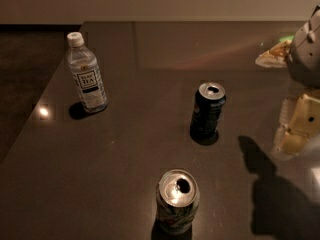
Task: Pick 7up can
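Note:
The 7up can (pixel 177 203) stands upright near the front of the dark table (pixel 120 154). It has a pale whitish-green patterned body and a bright silver top with the tab opening showing. My gripper (pixel 296 126) hangs at the right edge of the view, above the table. It is well to the right of the can and farther back, and is not touching it. Its shadow falls on the table to the right of the can.
A dark navy-black can (pixel 207 110) stands upright mid-table, behind the 7up can and a little to the right. A clear water bottle (pixel 86 76) with a white cap stands at the back left, near the table's left edge. A pale finger of my gripper hangs at the far right.

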Robot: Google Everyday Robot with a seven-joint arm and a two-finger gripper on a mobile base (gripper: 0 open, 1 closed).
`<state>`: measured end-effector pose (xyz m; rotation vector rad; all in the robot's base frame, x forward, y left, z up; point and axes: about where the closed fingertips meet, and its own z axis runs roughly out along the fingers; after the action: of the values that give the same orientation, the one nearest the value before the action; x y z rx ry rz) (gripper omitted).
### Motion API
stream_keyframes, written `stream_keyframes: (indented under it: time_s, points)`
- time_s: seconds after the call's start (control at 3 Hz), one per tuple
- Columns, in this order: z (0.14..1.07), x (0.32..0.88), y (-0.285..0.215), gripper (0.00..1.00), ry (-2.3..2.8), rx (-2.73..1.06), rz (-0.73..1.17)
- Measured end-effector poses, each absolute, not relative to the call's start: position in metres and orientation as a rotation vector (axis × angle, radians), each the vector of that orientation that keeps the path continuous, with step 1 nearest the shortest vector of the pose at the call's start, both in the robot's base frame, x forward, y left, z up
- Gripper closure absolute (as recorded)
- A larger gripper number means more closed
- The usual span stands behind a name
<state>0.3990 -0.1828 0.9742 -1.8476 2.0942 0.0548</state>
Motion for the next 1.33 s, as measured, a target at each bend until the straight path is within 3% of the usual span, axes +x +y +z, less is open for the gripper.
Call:
stream_keyframes:
  time_s: [1.33]
  points:
    - [0.916,0.310,-0.060,0.00,1.726,-2.168,0.427]
